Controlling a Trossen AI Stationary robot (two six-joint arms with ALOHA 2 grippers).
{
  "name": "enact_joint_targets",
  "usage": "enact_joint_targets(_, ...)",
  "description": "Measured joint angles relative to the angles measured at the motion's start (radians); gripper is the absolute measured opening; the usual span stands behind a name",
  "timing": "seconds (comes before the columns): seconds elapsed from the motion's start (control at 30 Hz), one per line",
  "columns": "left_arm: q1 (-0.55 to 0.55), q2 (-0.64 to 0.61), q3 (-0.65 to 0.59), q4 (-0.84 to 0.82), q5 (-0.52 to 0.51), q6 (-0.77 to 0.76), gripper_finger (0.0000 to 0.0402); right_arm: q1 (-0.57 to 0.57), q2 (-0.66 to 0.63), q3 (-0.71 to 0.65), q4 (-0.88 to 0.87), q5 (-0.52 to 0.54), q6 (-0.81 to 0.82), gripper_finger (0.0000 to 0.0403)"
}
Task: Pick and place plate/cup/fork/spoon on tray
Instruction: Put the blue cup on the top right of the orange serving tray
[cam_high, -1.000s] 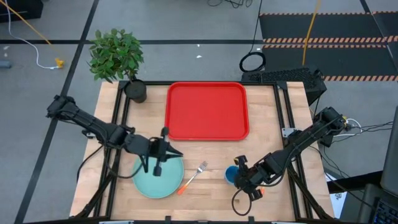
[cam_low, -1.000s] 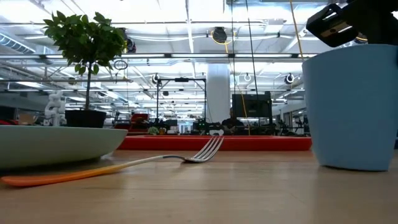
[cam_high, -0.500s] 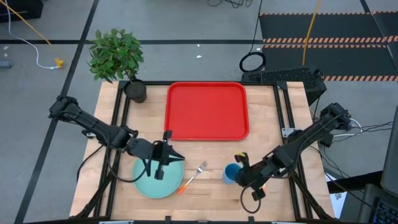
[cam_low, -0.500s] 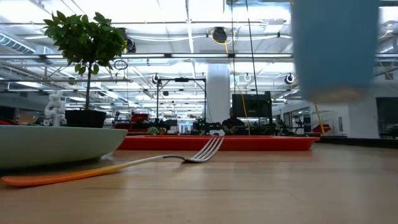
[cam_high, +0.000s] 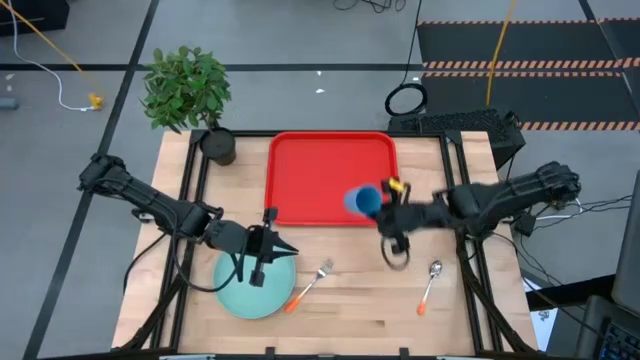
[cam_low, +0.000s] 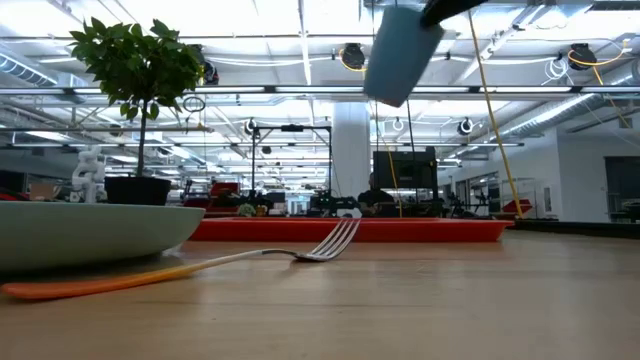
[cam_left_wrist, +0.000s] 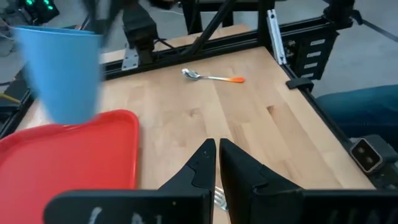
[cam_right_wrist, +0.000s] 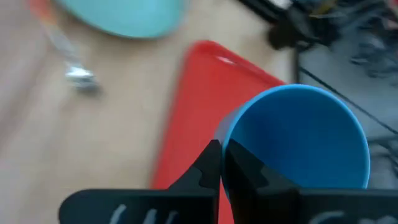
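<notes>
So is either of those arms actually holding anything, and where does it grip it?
Yes. The right gripper holds the blue cup by its rim, above the red tray's edge. The left gripper, above the plate, holds nothing.

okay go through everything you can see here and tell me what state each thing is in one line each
Cup: lifted, pinched at its rim, over the tray's near right edge.
Right gripper: shut on the cup's rim.
Left gripper: shut, empty, above the plate.
Plate: flat on the table.
Fork: lying on the table beside the plate.
Spoon: lying on the table.
Tray: nothing resting on it.
Plant: upright.
</notes>
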Motion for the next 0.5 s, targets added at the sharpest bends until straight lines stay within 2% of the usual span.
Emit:
enact_joint_targets(0.07,0.005,0.000,0.000,-0.001,0.000,0.004,0.0026,-0.089,0.000,0.000,0.017,-0.018,-0.048,0.0001)
enact_joint_targets(0.23,0.025,0.000,0.000,-0.023,0.001,0.008,0.0026,-0.317,0.015,0.001,0.043,-0.196,-0.142,0.0001)
enact_joint_targets(0.5,0.052,0.000,0.000,-0.038,0.002,0.022,0.0026,-0.589,0.066,0.008,0.040,-0.306,-0.152,0.0000)
